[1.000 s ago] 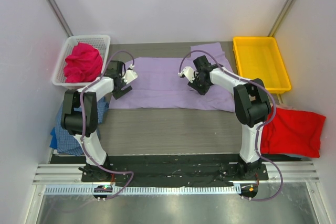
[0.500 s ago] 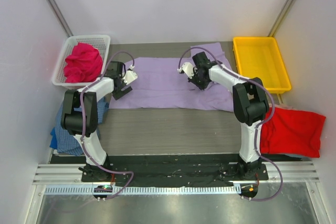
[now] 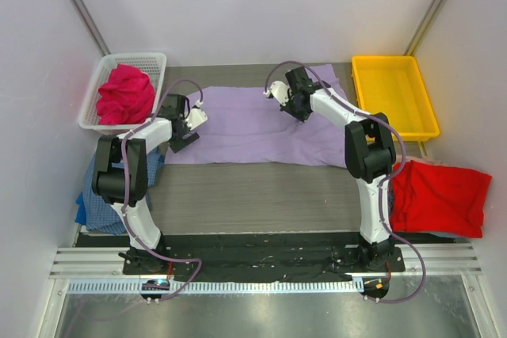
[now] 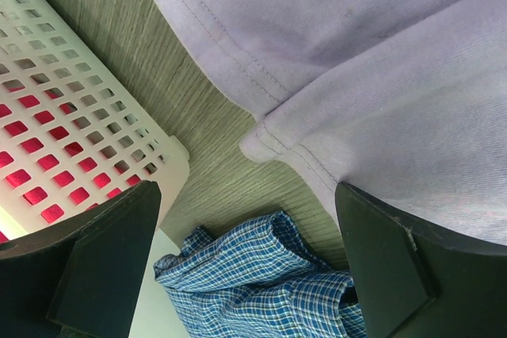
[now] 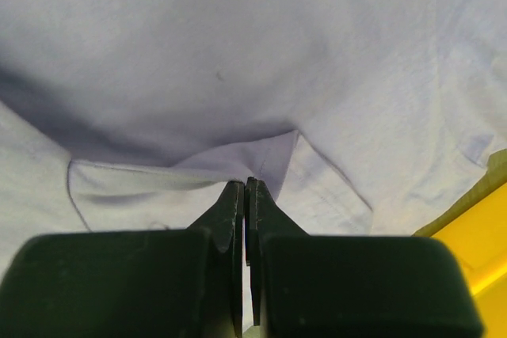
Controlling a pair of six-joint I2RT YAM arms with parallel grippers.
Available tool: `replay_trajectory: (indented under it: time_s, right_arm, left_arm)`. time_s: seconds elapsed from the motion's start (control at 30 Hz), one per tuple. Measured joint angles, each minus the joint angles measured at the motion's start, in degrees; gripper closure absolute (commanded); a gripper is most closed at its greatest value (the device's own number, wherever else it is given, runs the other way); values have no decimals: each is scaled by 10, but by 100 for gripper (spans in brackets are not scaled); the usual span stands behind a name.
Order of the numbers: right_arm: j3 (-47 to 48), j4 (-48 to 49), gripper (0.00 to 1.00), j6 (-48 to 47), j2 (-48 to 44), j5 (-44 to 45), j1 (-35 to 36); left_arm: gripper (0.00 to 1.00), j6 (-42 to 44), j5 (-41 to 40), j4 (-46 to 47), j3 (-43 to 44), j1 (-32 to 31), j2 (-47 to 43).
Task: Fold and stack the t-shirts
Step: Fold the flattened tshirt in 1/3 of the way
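The lavender t-shirt (image 3: 245,128) lies spread flat across the middle of the table. My right gripper (image 3: 295,105) is shut on a pinched fold of it near its far right part; the right wrist view shows the cloth (image 5: 238,53) clamped between the tips (image 5: 245,184). My left gripper (image 3: 184,129) is open and empty above the shirt's left hem (image 4: 380,53), and the wrist view (image 4: 245,195) shows its jaws wide apart. The red t-shirt (image 3: 444,195) lies at the right. The magenta t-shirt (image 3: 125,94) is bunched in the basket. The blue checked t-shirt (image 3: 89,195) lies crumpled at the left (image 4: 269,282).
The white mesh basket (image 3: 135,58) stands at the far left, close to my left gripper, and its corner shows in the left wrist view (image 4: 71,132). The yellow tray (image 3: 394,96) stands at the far right. Walls close in on both sides.
My right gripper has moved away from me and slightly left across the lavender shirt, still pinching the cloth. The left gripper has stayed nearly still.
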Motion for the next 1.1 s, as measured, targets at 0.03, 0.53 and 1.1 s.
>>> replay_trajectory:
  time_s: [0.03,0.53,1.1]
  right_arm:
    - [6,0,99,-2,5,3,0]
    - [87,-17,74,-9,67,24,0]
    - [-37,-5,25,-9,-12,55,0]
  left_arm:
    - [2,0,-1,0,0,0,0]
    - [2,9,-6,9,-10,0,0]
    - [1,10,-14,18,-12,-1,2]
